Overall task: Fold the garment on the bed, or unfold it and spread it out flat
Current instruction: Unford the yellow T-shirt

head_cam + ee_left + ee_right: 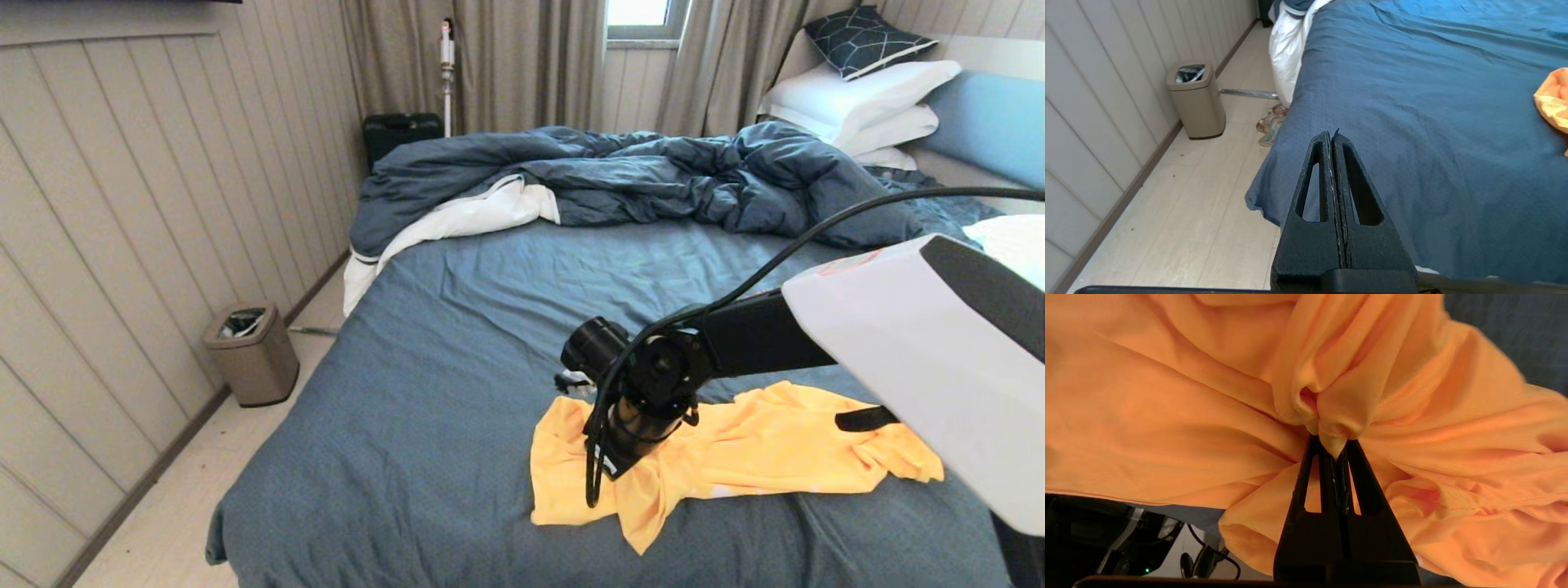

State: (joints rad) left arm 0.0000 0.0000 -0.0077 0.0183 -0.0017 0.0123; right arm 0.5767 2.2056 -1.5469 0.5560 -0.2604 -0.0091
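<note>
The bed (457, 343) takes up most of the room, slate-blue sheet pulled fairly smooth across the near half, with the dark blue duvet (653, 175) bunched up toward the far end and some of its white underside spilling over the side nearest the wall. White pillows (857, 102) are stacked against the light blue headboard (992, 122), and a dark patterned cushion (865, 39) sits on top of them.

The garment (735, 457) is a yellow-orange T-shirt lying crumpled on the near part of the sheet, well apart from the duvet. From the head view you mostly get the right arm's wrist sitting right over the shirt's left part, so the fingers themselves are hidden there. The right wrist view fills that in: the right gripper (1335, 451) has its fingers pressed together on a pinched-up fold of the orange fabric, with wrinkles fanning out from the pinch.

The left gripper (1332, 141) shows only in its own wrist view, fingers closed flat against each other with nothing between them, hanging off the near corner of the bed over the floor. That view also catches a sliver of the shirt at its edge, plus what looks like slippers (1270, 124) on the floor by the bed, which the head view doesn't show.

Beige trash bin (251, 353) stands by the panelled wall.
</note>
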